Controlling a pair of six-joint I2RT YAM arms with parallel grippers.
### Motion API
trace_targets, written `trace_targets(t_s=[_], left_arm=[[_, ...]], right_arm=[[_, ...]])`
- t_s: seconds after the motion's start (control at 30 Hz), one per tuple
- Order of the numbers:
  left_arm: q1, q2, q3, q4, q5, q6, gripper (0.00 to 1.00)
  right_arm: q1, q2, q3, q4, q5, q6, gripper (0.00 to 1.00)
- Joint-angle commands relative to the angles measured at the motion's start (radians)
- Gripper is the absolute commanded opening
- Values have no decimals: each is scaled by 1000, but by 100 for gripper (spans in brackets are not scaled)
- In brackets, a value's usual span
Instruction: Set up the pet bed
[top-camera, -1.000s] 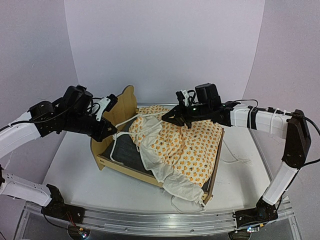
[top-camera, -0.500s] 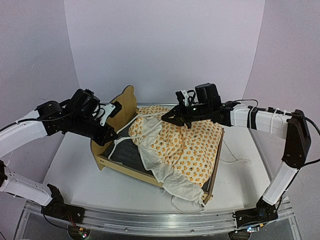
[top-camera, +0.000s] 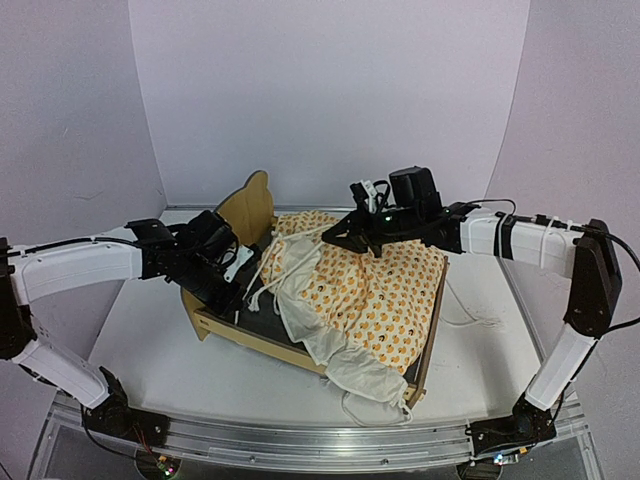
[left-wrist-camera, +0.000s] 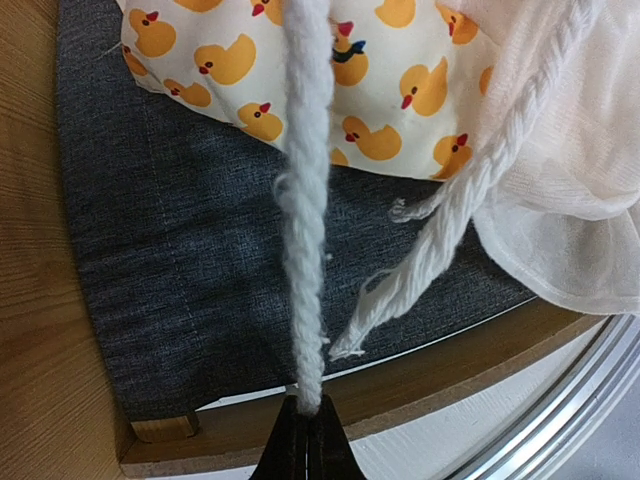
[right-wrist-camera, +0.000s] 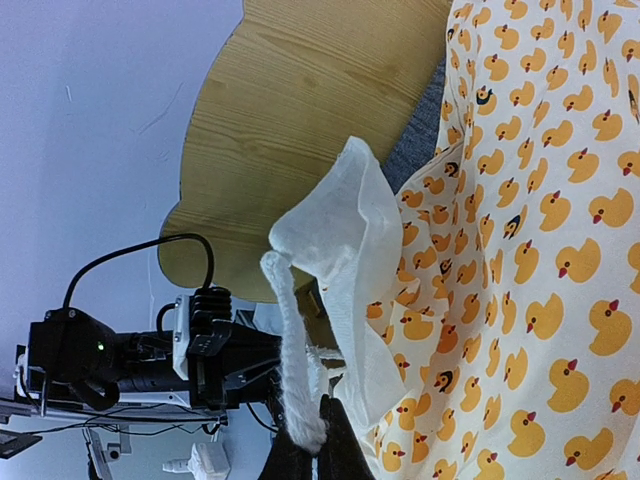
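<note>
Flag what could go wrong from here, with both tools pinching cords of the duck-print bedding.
1. The left tool pinches its white cord just short of its end; a tug could slip it free.
2. The right tool holds a second cord of the same bedding; opposing pulls may bunch it or drag the pet bed.
3. A loose cord end trails outside the bed and might snag.

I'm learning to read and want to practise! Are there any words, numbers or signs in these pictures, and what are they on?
None: no words, numbers, brands or signs can be read in any view.
The bedding shows only little duck pictures.
The pet bed is plain wood with no label on it.
</note>
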Motion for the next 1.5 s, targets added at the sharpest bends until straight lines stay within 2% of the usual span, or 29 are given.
trace_targets(t_s=[0.0,0.1,0.2,0.27,0.33,0.43,0.5,0.57,0.67,0.77,0.9,1.0,1.23,1.37,1.43,1.47], left_arm=[[3,12,-14,59,33,8,0],[3,1,-35,55,35,12,2],[3,-60,-35,50,18,-13,32],[3,-122,-24,50,11,-41,46],[3,-194,0,50,12,-68,55],[3,-268,17,93,60,-93,61],[2,-308,-34,227,172,-91,74],[2,-330,-108,408,245,-112,82],[1,-331,-199,656,246,-143,83],[0,-274,-220,798,285,-148,83],[0,-170,-187,818,358,-143,79],[-1,-135,-198,808,358,-142,74],[0,-142,-214,728,315,-133,45],[0,-163,-206,653,295,-118,12],[0,-193,-217,618,282,-115,1],[0,-215,-227,598,279,-115,0]], right_arm=[[8,-18,48,23,-10,0,0],[11,-16,51,21,-11,-2,0],[16,-3,63,11,-17,-14,0],[22,11,71,5,-28,-18,0],[28,26,82,16,-45,2,0],[52,37,99,20,-52,27,0],[77,46,115,20,-54,31,0],[101,59,129,22,-56,35,0],[126,79,146,29,-60,57,0],[143,87,149,46,-54,85,0],[157,95,153,76,-40,100,0],[162,98,148,105,-36,123,0],[175,119,171,139,-50,156,0],[185,123,178,145,-57,166,0],[189,124,176,145,-58,165,0],[191,126,176,144,-58,164,0]])
